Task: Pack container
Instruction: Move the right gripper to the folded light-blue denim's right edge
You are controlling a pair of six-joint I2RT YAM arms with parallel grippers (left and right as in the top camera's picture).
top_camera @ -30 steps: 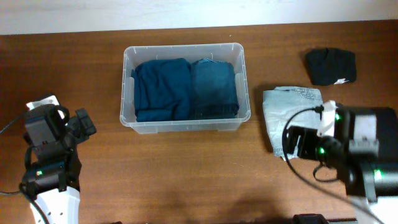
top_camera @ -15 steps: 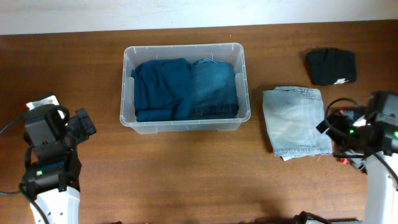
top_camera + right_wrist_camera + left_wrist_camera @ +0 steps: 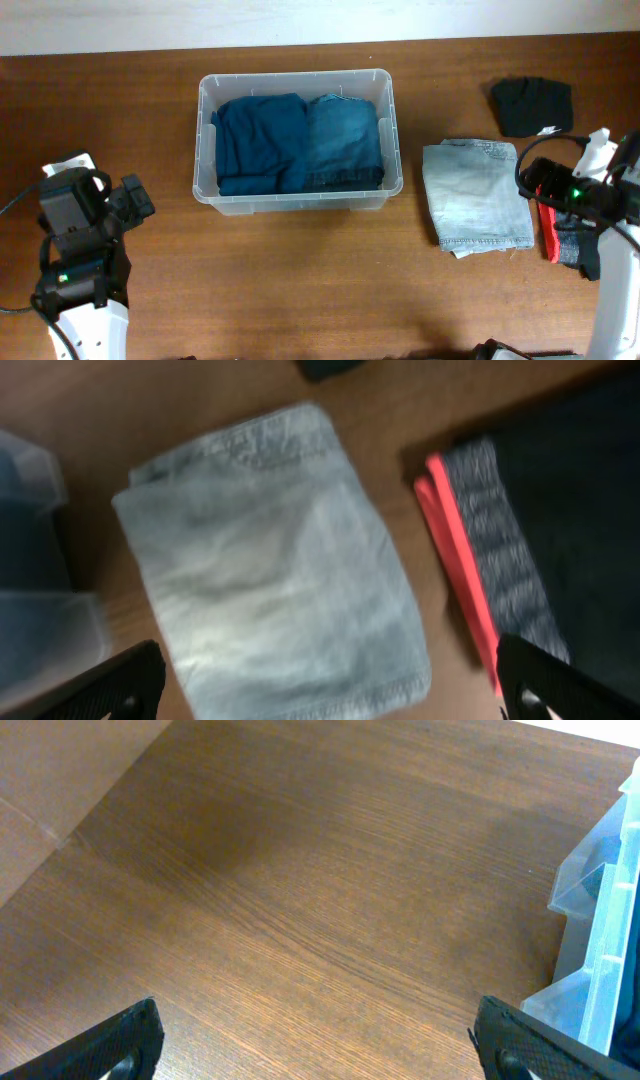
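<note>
The clear plastic container (image 3: pixel 297 204) stands at the table's middle back. It holds a folded dark teal garment (image 3: pixel 262 142) and folded blue jeans (image 3: pixel 344 140) side by side. Folded pale grey jeans (image 3: pixel 475 193) lie on the table right of it and also show in the right wrist view (image 3: pixel 270 560). My right gripper (image 3: pixel 330 695) is open and empty, just right of the pale jeans. My left gripper (image 3: pixel 320 1045) is open and empty over bare wood at the front left. The container's corner (image 3: pixel 600 950) shows at that view's right edge.
A folded black garment (image 3: pixel 531 105) lies at the back right. A red and grey garment (image 3: pixel 558 237) lies right of the pale jeans, partly under my right arm (image 3: pixel 600 195), and also shows in the right wrist view (image 3: pixel 480 560). My left arm (image 3: pixel 80 240) sits at the front left.
My right arm has swung from over the pale jeans to the table's right edge, uncovering the jeans and the red and grey garment. The left arm has not moved.
</note>
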